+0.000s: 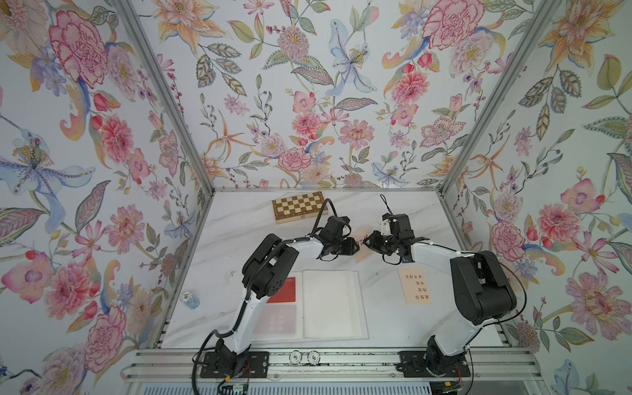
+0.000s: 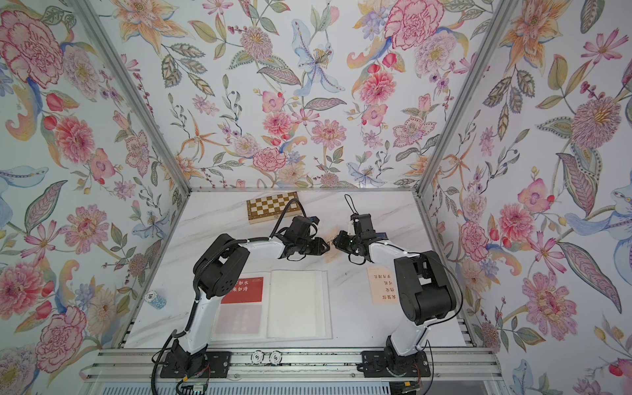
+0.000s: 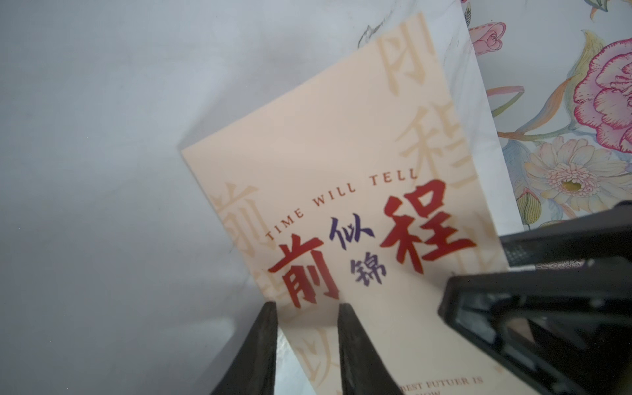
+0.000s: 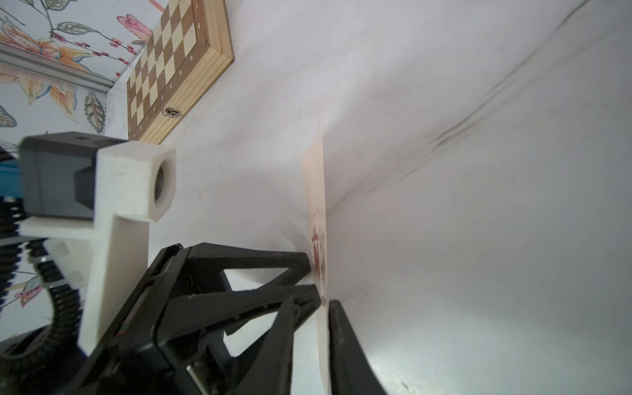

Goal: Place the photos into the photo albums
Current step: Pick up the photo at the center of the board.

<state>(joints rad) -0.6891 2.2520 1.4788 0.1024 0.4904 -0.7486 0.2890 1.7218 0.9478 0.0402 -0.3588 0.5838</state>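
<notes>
Left hand [image 3: 306, 306] before cream card [image 3: 325, 154], red-and-navy lettering.

The white marbled table [image 1: 232, 219] bears a checkered wooden box [image 1: 298, 207] near its far edge and an open photo album [image 1: 333, 304] toward the front. A cream photo [image 1: 415, 285] lies flat to the album's right, and a small chip stack [image 1: 189, 299] sits at the left edge.

Left end effector [image 1: 354, 247] and right end effector [image 1: 366, 241] are facing each other across a cream card [image 1: 363, 254] over the marble tabletop [image 1: 239, 222].

The card is standing between the two tips. Nearer the arm bases, a white album [image 1: 328, 304] is lying open, a red card [image 1: 284, 290] showing in its left page. A second cream card [image 1: 415, 285] is lying beside the album. A chessboard box [image 1: 298, 207] is sitting at the far edge.
</notes>
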